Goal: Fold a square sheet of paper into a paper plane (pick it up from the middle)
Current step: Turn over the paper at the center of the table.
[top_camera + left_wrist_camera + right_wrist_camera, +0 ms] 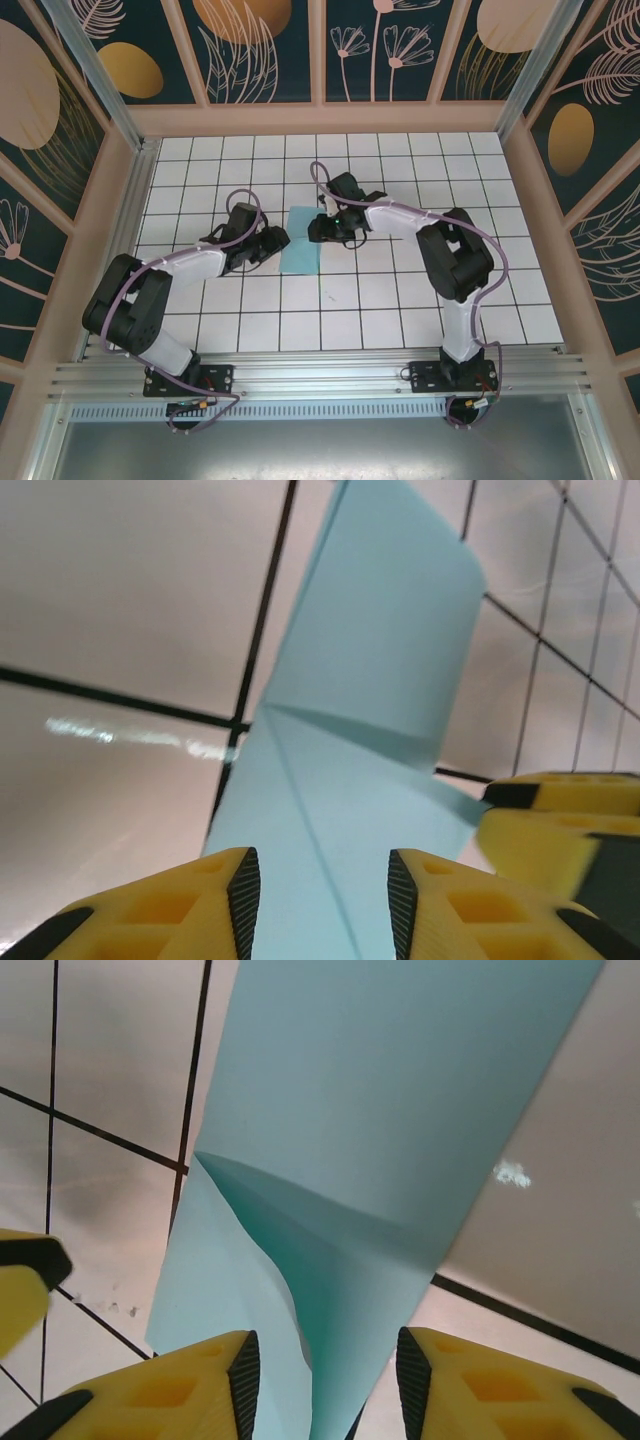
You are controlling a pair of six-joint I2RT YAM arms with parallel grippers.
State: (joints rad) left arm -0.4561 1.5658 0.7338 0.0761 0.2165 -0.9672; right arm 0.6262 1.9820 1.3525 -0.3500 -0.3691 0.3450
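**Both claws spread over the part-folded sheet**

On the overhead camera I see the thin, light turquoise square sheet of paper (300, 250) lying near the middle of the white grid-tiled table (400, 300), between my two arms. The dark, yellow-fingered left gripper (277, 241) sits at its left edge. The matching right gripper (323, 230) sits at its upper right edge.

The sheet (380, 660) is partly folded. On the left wrist camera a flap rises from a slanted crease above the flat part. There my left gripper (323, 900) is released, its black pads apart with the paper lying between them. On the right wrist camera the right gripper (322, 1380) is likewise spread, and a raised fold of the sheet (400, 1110) runs down into the gap.
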